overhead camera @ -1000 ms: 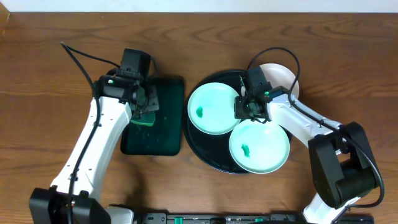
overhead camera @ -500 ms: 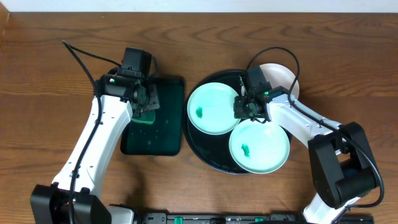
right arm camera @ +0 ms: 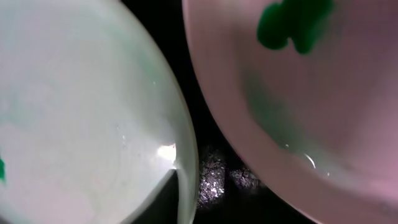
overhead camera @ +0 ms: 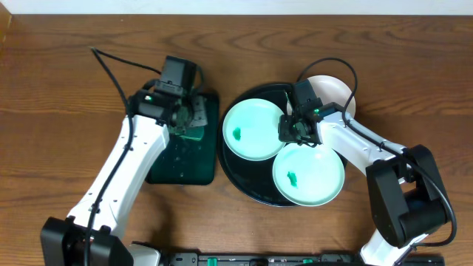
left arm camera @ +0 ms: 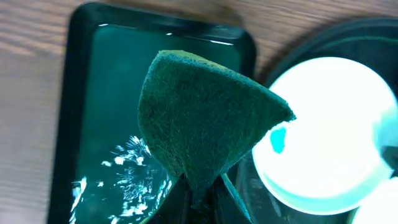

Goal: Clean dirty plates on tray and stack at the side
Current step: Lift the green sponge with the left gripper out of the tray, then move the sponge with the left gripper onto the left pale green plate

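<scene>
My left gripper (overhead camera: pixel 185 120) is shut on a dark green sponge (left arm camera: pixel 205 118) and holds it above the right part of the dark green tray (overhead camera: pixel 181 168), next to the black tray (overhead camera: pixel 244 182). Two mint plates lie on the black tray: one upper left (overhead camera: pixel 251 131) and one lower right (overhead camera: pixel 310 176), each with a green smear. A white plate (overhead camera: pixel 338 90) sits at the black tray's far right edge. My right gripper (overhead camera: pixel 295 127) is between the two mint plates, slightly open at the rim of the upper left plate (right arm camera: pixel 81 112).
The green tray (left arm camera: pixel 99 93) is wet, with water drops on its floor. The upper left mint plate (left arm camera: pixel 336 137) lies just right of the sponge. A black cable loops over the white plate. Bare wooden table surrounds both trays.
My left gripper has moved right and back, toward the black tray. The right arm and the plates have not moved.
</scene>
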Tool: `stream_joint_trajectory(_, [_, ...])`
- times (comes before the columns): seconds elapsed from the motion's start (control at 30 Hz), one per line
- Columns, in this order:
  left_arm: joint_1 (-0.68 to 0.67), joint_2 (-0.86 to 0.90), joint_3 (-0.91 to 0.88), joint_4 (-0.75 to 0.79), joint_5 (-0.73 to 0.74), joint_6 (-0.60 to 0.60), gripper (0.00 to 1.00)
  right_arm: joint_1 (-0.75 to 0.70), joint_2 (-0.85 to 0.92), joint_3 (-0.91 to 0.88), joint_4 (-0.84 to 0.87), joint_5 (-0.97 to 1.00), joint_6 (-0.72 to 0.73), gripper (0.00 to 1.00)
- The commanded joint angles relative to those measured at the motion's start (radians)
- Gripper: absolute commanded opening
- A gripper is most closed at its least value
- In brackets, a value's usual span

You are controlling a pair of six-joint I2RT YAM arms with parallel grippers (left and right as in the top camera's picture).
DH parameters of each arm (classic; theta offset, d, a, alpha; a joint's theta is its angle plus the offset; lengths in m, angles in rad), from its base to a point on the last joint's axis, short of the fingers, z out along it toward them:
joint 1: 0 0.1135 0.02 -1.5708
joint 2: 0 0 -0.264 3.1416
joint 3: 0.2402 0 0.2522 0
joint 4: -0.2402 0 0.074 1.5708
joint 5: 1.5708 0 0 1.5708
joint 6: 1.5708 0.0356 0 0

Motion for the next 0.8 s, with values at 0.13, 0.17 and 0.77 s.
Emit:
stream_joint_trajectory(0.13, [-0.047,0.004,0.008,0.048,0.015,-0.016,0.07,0.000,-0.027,-0.003,0.012,0.006,-0.040,0.27])
stream_joint_trajectory(0.17, [-0.053,0.004,0.008,0.058,0.015,-0.017,0.07,0.000,-0.027,-0.003,0.013,0.008,-0.040,0.25])
stream_joint_trajectory(0.77, [-0.156,0.150,0.008,0.227,0.016,-0.179,0.07,0.004,-0.026,-0.006,0.003,0.001,-0.009,0.01])
